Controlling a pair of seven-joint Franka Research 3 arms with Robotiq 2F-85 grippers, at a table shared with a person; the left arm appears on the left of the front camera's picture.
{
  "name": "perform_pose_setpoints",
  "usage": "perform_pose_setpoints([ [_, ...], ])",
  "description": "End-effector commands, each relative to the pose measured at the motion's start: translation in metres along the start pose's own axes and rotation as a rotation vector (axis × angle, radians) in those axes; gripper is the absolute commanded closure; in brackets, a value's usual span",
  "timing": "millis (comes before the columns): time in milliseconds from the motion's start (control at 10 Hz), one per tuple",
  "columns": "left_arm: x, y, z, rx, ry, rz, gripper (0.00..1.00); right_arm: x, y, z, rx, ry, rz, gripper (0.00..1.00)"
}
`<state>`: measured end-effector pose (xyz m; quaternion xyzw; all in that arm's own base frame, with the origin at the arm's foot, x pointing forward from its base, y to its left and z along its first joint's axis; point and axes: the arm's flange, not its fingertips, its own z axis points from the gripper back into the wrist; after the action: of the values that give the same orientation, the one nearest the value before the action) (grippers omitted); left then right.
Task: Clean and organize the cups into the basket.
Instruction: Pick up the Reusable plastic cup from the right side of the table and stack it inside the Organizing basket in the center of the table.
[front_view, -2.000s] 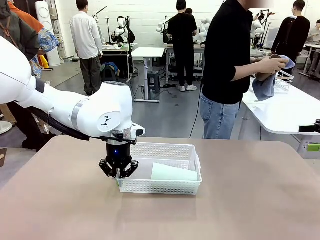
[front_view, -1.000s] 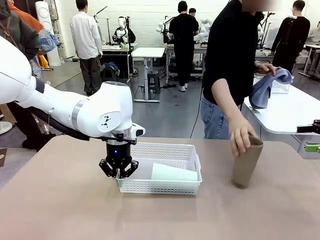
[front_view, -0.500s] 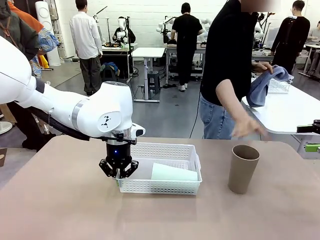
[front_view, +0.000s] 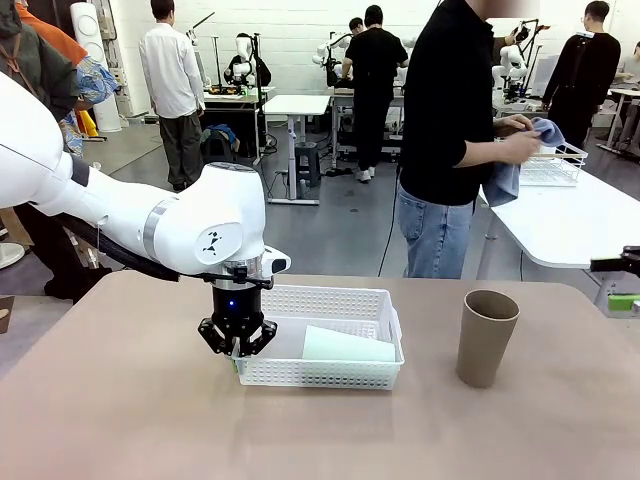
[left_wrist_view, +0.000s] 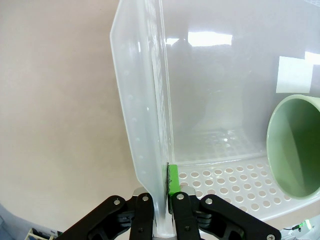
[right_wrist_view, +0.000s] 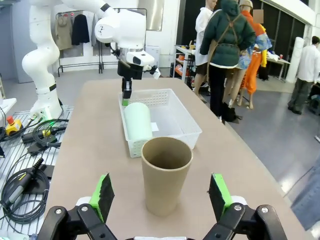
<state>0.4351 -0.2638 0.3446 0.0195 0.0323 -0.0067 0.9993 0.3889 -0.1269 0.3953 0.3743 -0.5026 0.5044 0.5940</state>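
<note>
The white lattice basket sits mid-table with a pale mint green cup lying on its side inside. My left gripper points down at the basket's left end, shut on the basket's wall, one green pad inside it; the mint cup's mouth faces it. A tan-brown cup stands upright on the table to the basket's right. My right gripper is open, its green pads either side of that brown cup but short of it. Beyond it are the basket and mint cup.
A person stands at the table's far side, turned right, both hands on a blue cloth over a white side table with a wire rack. Bare tabletop surrounds the basket and the cup.
The person set the brown cup upright on the table, let go, and drew the hand back to the blue cloth. My left arm and the basket stayed still; my right arm has just begun to move.
</note>
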Motion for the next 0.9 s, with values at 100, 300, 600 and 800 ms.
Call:
perform_pose_setpoints([
  [100, -0.001, 0.000, -0.002, 0.005, 0.003, -0.005, 1.00, -0.063, -0.002, -0.011, -0.015, 0.035, 0.047, 0.00],
  [300, -0.001, 0.000, -0.002, 0.005, 0.003, -0.005, 1.00, -0.107, 0.002, -0.025, -0.010, 0.099, 0.028, 0.00],
  [600, -0.001, 0.000, -0.002, 0.005, 0.003, -0.005, 1.00, -0.130, 0.006, -0.051, 0.021, 0.112, 0.038, 0.00],
  [800, -0.001, 0.000, -0.002, 0.005, 0.003, -0.005, 1.00, -0.133, 0.004, -0.068, 0.022, 0.094, 0.046, 0.00],
])
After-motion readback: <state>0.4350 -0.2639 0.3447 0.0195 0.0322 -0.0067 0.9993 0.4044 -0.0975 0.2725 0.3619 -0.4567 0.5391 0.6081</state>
